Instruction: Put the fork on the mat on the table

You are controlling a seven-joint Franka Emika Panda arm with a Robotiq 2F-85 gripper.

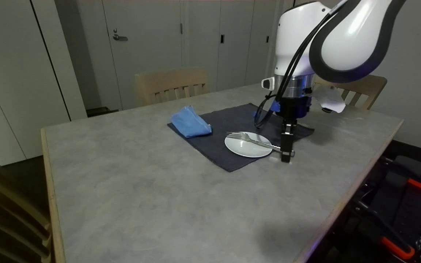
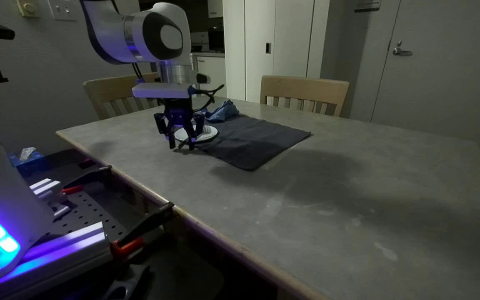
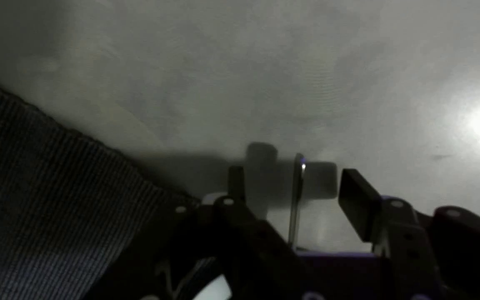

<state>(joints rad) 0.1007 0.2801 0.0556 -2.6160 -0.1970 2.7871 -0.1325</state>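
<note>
Light grey table, bright blue crumpled cloth on corner of dark grey rectangular fabric mat, round white plate at mat's edge, silvery fork lying across plate, handle jutting beyond it, black gripper, fingers apart, handle between, pale wooden chair behind.

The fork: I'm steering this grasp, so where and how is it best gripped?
I'd likely take the fork by its handle end, from above, the gripper closing across the narrow shaft: that end juts past the plate, which lies under the fork's middle. In the wrist view, the handle lies between the open fingers.
</note>
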